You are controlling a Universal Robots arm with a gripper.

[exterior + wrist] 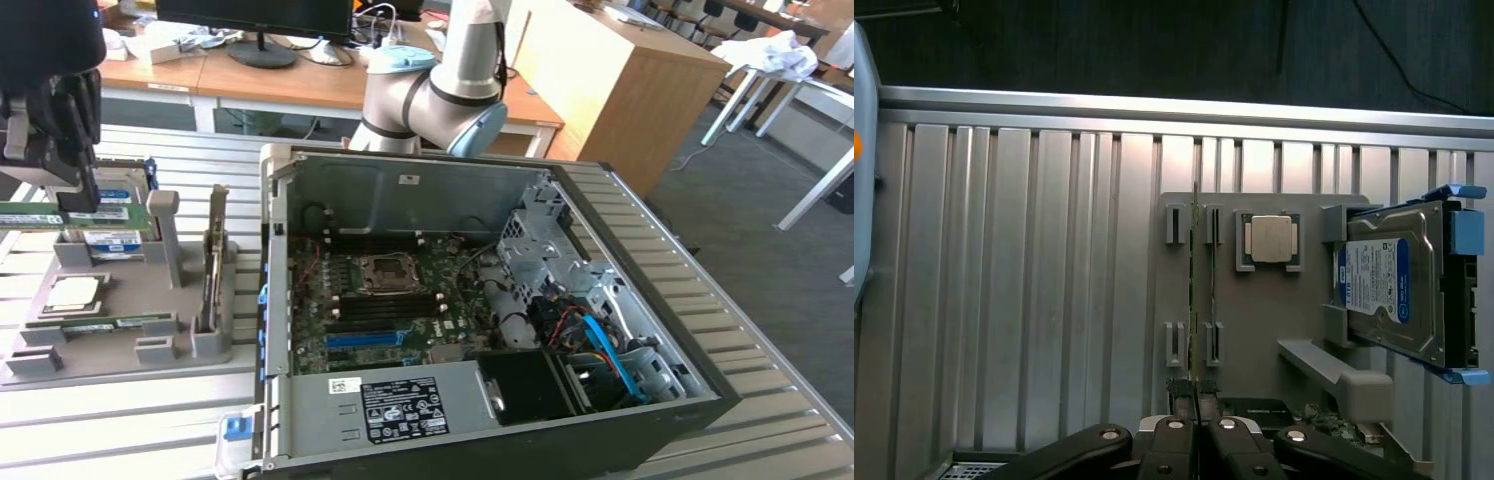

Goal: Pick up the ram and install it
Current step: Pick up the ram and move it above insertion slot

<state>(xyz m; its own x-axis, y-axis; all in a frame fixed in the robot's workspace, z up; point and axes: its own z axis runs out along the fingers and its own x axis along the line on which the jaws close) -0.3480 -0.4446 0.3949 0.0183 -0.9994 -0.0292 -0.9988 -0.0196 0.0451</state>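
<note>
My gripper [74, 200] hangs over the grey parts tray [114, 360] at the exterior view's left, shut on the ram [34, 215], a thin green stick with a white label, held well above the tray. In the wrist view the ram [1195, 300] shows edge-on as a thin line running out from between my closed fingertips [1195, 432], over a pair of grey holders on the tray [1254, 320]. A second stick of the same kind [114, 322] lies in the tray's second slot from the front. The open computer case [280, 300] stands to the exterior view's right, its motherboard [387, 300] facing up.
The tray also carries a square silver processor [1271, 238] and a blue-labelled hard drive [1389, 280]. An upright card [214, 260] stands at the tray's edge nearest the case. Cables and drive cages [587, 320] fill the case's right side. The arm's base [434, 100] rises behind the case.
</note>
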